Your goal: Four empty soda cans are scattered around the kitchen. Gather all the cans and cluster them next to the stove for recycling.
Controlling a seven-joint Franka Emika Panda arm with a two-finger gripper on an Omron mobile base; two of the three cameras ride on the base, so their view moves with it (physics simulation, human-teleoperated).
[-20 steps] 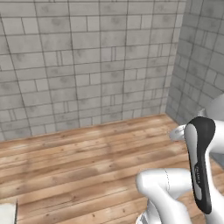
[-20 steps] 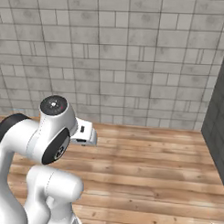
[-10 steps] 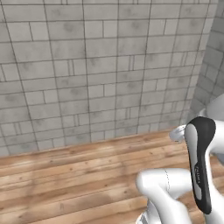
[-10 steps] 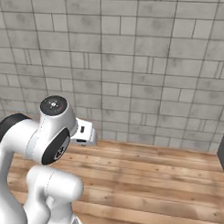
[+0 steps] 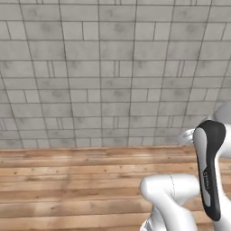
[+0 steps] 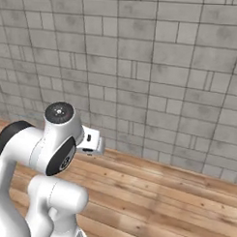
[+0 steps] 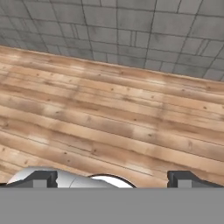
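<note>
I've got no soda cans or stove in front of me, so I can't say where they stand or how many are gathered — my read is I'm between pickups, nothing in hand. Gripper (image 7: 112,179) spread wide and empty, tips far apart over bare wood floor (image 7: 109,118). Room here: grey stone-tile wall (image 5: 113,72) straight ahead, plank floor running up to its base, arm (image 6: 46,156) folded close over the base. Next job as I see it — find a counter.
</note>
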